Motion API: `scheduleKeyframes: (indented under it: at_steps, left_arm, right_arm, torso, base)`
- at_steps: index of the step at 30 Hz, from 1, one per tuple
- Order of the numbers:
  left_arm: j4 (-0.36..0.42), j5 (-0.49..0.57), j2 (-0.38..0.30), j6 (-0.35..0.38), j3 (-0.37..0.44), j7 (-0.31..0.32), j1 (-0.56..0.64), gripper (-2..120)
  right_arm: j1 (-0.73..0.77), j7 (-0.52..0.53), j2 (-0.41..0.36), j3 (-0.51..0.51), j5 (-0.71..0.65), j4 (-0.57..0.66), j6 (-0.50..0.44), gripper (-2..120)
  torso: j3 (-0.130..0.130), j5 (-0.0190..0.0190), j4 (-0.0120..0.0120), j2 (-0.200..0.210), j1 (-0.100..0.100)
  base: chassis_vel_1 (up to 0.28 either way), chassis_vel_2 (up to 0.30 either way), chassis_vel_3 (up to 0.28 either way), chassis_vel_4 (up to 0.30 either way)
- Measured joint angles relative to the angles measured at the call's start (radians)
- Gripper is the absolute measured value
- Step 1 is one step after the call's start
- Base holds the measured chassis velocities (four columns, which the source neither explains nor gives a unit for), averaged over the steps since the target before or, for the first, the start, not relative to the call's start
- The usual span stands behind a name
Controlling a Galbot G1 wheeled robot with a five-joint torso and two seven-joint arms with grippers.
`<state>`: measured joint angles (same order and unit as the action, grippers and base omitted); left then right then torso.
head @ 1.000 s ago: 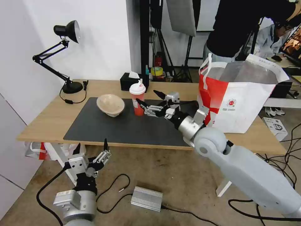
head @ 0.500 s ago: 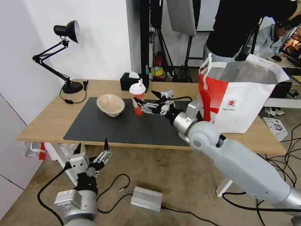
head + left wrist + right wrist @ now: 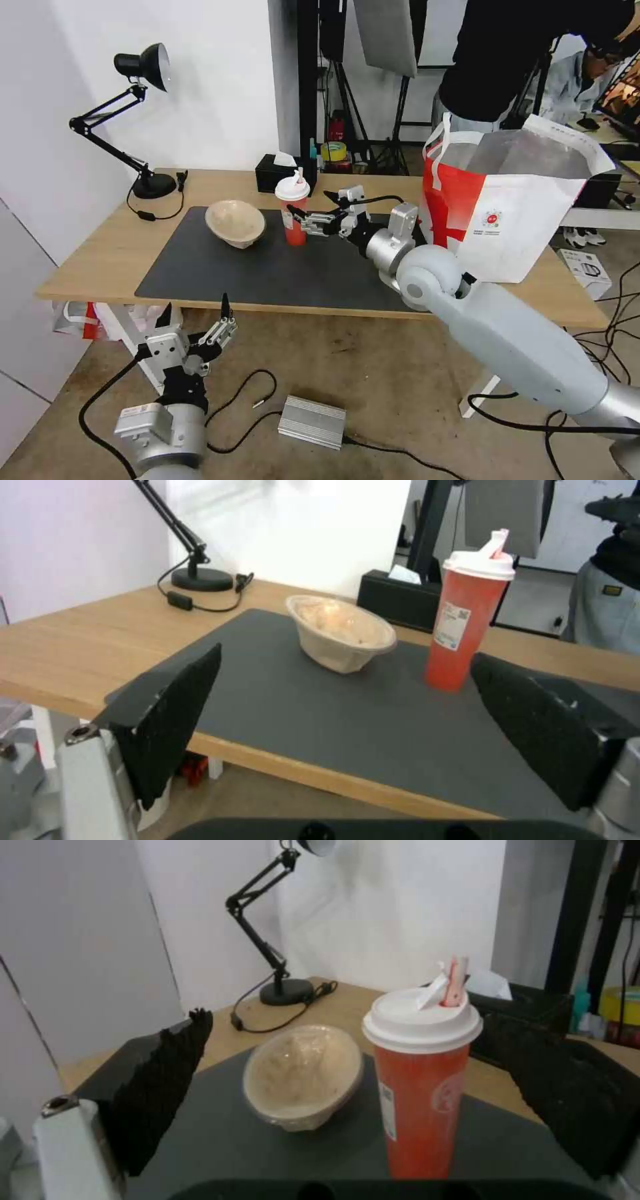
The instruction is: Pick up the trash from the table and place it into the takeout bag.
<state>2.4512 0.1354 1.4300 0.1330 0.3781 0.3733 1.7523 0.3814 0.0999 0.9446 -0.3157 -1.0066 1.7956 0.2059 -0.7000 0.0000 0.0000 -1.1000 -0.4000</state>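
Note:
A red drink cup [image 3: 293, 215] with a white lid stands on the dark mat [image 3: 267, 267] of the wooden table [image 3: 107, 253]. Left of it a beige paper-pulp bowl [image 3: 235, 223] lies tilted. My right gripper [image 3: 312, 209] is open just right of the cup, its fingers pointing at it but still short of it; in the right wrist view the cup [image 3: 421, 1080] stands between the open fingers [image 3: 163, 1090], with the bowl [image 3: 303, 1082] behind. The takeout bag [image 3: 507, 200] stands open at the table's right end. My left gripper [image 3: 195, 313] is open in front of the table's front edge.
A black tissue box [image 3: 277, 175] sits behind the cup, and a black desk lamp [image 3: 133, 120] stands at the back left with its cord on the table. On the floor lie cables and a silver box [image 3: 312, 421]. A person stands behind the bag.
My right gripper has advanced left toward the red cup, and its open fingers are still short of it. The left arm has stayed still.

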Motion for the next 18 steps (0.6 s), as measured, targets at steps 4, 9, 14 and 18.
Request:
scheduleKeyframes:
  at_steps: [4, 9, 14, 18]
  left_arm:
    - [0.000, 0.000, 0.000, 0.000, 0.000, 0.000, -0.002, 100]
    - [0.000, 0.000, 0.001, 0.000, -0.001, 0.000, -0.004, 100]
    - [0.000, 0.000, 0.006, 0.000, -0.002, 0.000, -0.004, 100]
    - [0.001, 0.000, 0.010, 0.000, -0.005, 0.000, -0.005, 100]
  right_arm:
    - [-0.008, 0.001, -0.001, -0.003, 0.000, -0.008, 0.001, 100]
    - [-0.048, 0.002, -0.004, -0.016, -0.018, -0.034, 0.006, 100]
    - [-0.073, 0.018, -0.001, -0.028, -0.034, -0.052, 0.013, 100]
    - [-0.084, 0.029, 0.003, -0.035, -0.037, -0.067, 0.016, 100]
  torso:
    - [0.000, 0.0000, -0.0001, 0.000, 0.000]
    - [0.000, 0.0000, -0.0001, 0.000, 0.000]
    - [0.000, 0.0000, 0.0000, 0.000, 0.000]
    - [0.000, 0.0000, 0.0000, 0.000, 0.000]
  base:
    - [0.000, 0.000, 0.000, 0.000]
    - [0.000, 0.000, 0.000, 0.000]
    - [0.000, 0.000, 0.000, 0.000]
    - [0.000, 0.000, 0.000, 0.000]
